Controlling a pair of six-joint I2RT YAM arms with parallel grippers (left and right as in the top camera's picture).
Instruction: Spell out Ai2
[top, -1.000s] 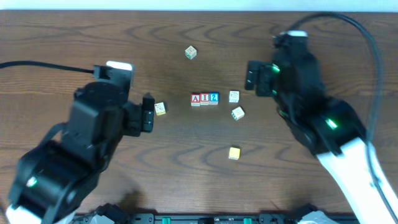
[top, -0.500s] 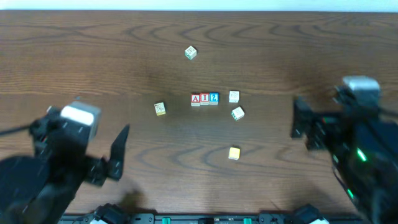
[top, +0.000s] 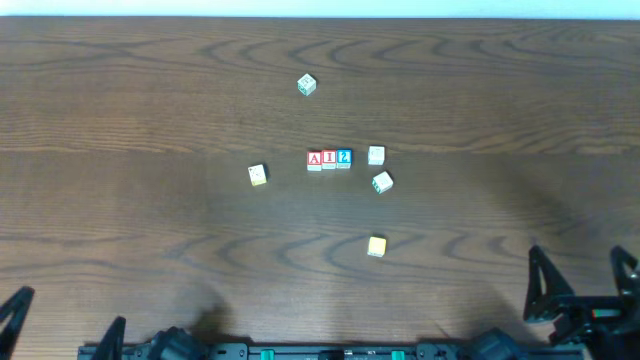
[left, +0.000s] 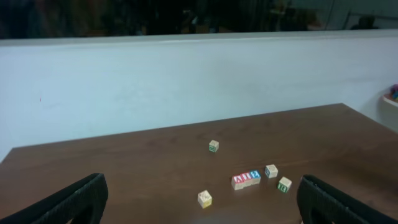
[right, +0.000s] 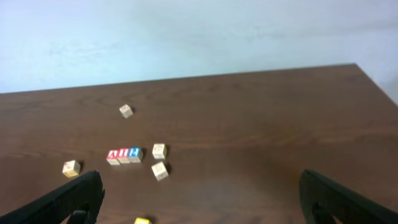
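At the near edge of the table (top: 120, 120), the left gripper (top: 65, 322) and the right gripper (top: 583, 285) are held high at either corner, both with jaws spread wide and holding nothing. Further in, a plain yellow cube (top: 376, 246) lies alone. Beyond it a white cube with green marks (top: 382, 182) sits turned at an angle, and a cream cube (top: 257, 175) lies well off to the left. At mid-table the three lettered cubes stand in a touching row, read from the left: the A cube (top: 315, 160), the I cube (top: 329, 160), the 2 cube (top: 344, 159) — another white cube (top: 376, 155) is near their right end. Farthest out sits a lone pale cube (top: 306, 85).
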